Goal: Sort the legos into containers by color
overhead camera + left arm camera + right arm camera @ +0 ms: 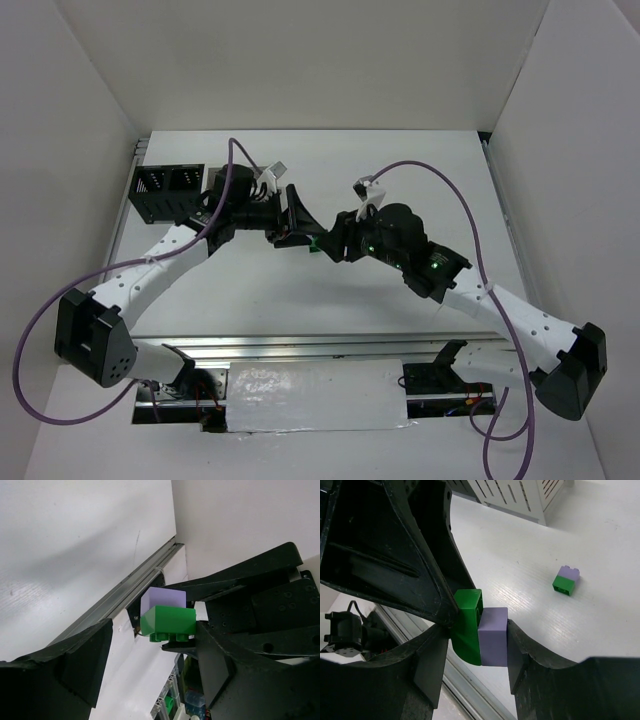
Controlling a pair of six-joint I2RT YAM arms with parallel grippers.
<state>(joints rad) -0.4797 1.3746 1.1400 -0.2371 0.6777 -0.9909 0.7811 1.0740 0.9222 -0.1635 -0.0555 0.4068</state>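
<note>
A green lego [467, 622] and a lavender lego [493, 636] are stuck together as one pair. My right gripper [480, 640] is shut on this pair and holds it above the table. In the left wrist view the green lego [167, 620] sits under the lavender lego [163, 599]. My left gripper [152, 642] is open around the pair: one finger [220, 665] lies against the green side, the other finger [80, 665] stands well off. From above, the left gripper [295, 215] and right gripper [327, 242] meet mid-table. The black container [165, 190] stands at the back left.
A second green-and-lavender pair [566, 580] lies on the table beyond my right gripper. A white slotted container [520, 497] stands behind it. Below my left gripper, an opening past the table's front edge shows electronics and wiring inside. White walls enclose the table.
</note>
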